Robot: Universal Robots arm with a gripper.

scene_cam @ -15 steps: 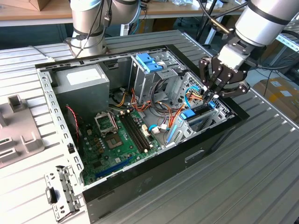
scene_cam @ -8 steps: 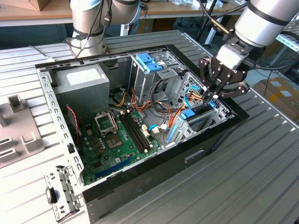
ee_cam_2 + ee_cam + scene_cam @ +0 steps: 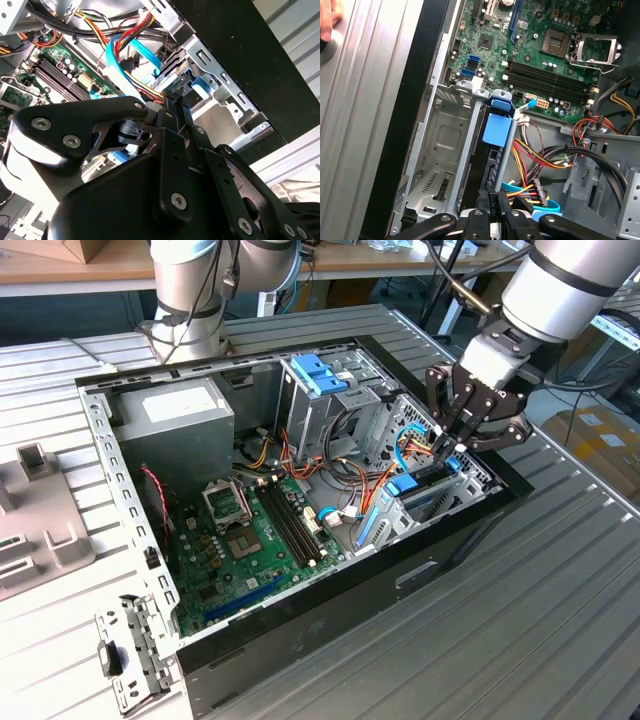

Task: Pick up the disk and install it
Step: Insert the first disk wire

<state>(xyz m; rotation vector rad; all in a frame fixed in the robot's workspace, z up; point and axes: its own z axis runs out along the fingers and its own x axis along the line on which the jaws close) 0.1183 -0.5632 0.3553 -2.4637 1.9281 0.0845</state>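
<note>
Disk [image 3: 487,165] stands edge-on in the drive bay [image 3: 440,150] at the case's [image 3: 330,625] near corner on the exterior view's right, a dark slab with blue trim and a light-blue latch [image 3: 497,129] over its end, beside the motherboard [image 3: 255,535]. The hand [image 3: 458,448] sits directly above it, and in the first wrist view its fingertips [image 3: 492,202] are drawn narrow around the disk's upper edge, so I judge it to be holding the disk as it goes into the slot, though the contact itself is partly hidden. Doing this step well looks a matter of keeping the slab square to the bay's metal rails, since any tilt would likely jam it against the sheet-metal wall. The bundle of cables [image 3: 540,155], red, yellow and blue, lies just beside the bay and touching the hand's side in the second wrist view; it should stay clear of the slot so that nothing is pinched. Pressure is best kept straight along the slot and gentle. How far the disk is seated I cannot tell. The case rests on a ribbed metal counter [image 3: 560,620].
</note>
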